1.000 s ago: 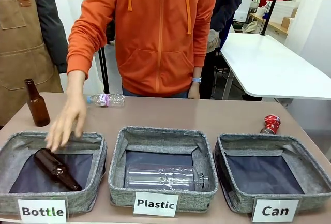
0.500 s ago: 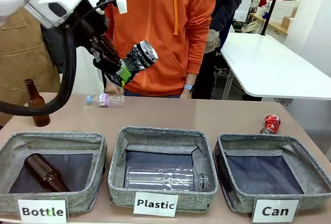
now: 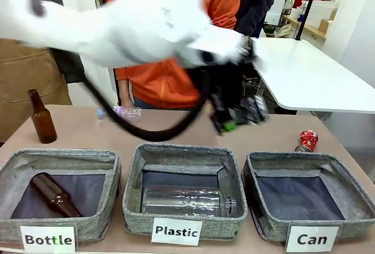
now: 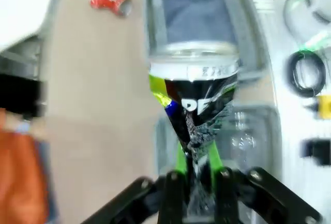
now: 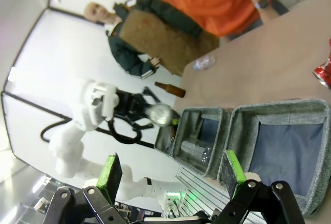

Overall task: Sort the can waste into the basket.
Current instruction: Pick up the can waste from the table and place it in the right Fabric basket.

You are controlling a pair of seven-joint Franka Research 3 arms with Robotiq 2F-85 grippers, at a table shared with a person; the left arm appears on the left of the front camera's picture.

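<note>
1. Front view: L pincer (image 3: 234,119) is clamped on the dark can (image 3: 251,111), held in air over the desk (image 3: 76,128), behind the gap betw. the "Plastic" bin (image 3: 184,150) and the Can basket (image 3: 304,161). Basket lies to robot's right of the can and nearer the robot. Red can (image 3: 306,140) lies on desk, just behind basket's far rim.
2. L wrist view: can's long axis runs straight out from the pads, crushed end pinched, round end outward. Basket lies ahead, beyond it.
3. R wrist view: R pincer (image 5: 170,168) is wide, holding nothing, at basket's near side. R arm looks nearer the red can.
</note>
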